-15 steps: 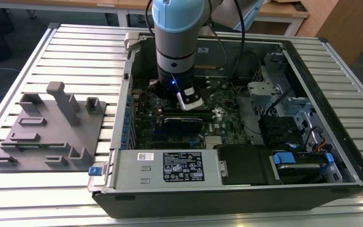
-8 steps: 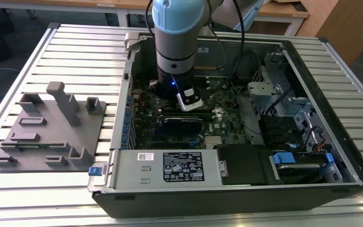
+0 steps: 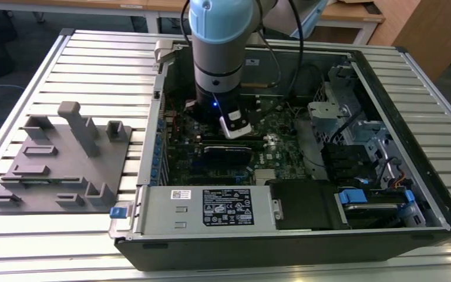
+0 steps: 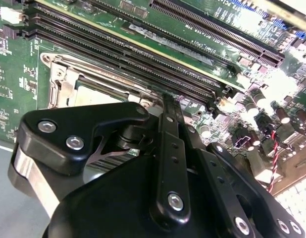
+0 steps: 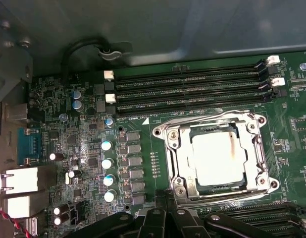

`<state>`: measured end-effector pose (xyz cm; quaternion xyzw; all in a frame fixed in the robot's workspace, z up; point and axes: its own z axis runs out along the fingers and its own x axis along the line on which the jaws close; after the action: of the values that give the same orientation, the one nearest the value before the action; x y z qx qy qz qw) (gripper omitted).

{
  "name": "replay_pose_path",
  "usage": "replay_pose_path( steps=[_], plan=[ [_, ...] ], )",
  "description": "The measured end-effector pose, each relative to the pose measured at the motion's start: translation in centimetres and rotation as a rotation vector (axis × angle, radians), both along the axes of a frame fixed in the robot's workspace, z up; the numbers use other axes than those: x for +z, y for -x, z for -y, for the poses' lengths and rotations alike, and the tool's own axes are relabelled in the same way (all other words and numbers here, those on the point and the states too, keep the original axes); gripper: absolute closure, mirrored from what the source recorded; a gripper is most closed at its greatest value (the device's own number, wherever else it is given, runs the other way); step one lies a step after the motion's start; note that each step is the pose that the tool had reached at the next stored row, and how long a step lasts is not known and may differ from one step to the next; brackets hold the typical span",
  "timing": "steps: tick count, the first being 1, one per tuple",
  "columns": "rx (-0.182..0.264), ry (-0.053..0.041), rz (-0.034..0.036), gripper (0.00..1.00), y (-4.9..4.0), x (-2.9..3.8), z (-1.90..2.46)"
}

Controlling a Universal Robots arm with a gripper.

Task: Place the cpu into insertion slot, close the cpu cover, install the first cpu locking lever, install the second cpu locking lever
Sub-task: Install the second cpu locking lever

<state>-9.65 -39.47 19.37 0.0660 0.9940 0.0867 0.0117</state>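
Observation:
In the first wrist view the cpu [image 5: 216, 157] lies pale and square inside the insertion slot [image 5: 262, 120] on the green motherboard. The cpu cover [image 5: 178, 148] lies flat over it, framing the chip through its cut-out. Thin wire levers run along the socket's edges. My gripper [image 5: 166, 199] is shut, with its black fingertips together at the socket's near corner. In the second wrist view the gripper [image 4: 168, 101] hides most of the socket; a strip of the cpu [image 4: 91, 96] and the cover [image 4: 61, 82] shows beside it. In the exterior view the gripper [image 3: 236, 130] reaches down into the open computer case.
Long black memory slots [image 5: 187, 91] run beside the socket. Upright capacitors [image 5: 107, 163] stand on its other side. A labelled power supply box [image 3: 209, 208] fills the case's front. Drive cages [image 3: 351, 111] stand at the exterior view's right, a grey fixture plate [image 3: 61, 164] at its left.

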Motion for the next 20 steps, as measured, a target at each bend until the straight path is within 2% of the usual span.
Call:
replay_pose_path(
  steps=[12, 20],
  plan=[
    [0.000, 0.0003, -0.0001, 0.90, 0.02, -0.04, 0.00],
    [0.000, 0.0002, -0.0001, 0.90, 0.02, 1.26, 0.00]
  ],
)
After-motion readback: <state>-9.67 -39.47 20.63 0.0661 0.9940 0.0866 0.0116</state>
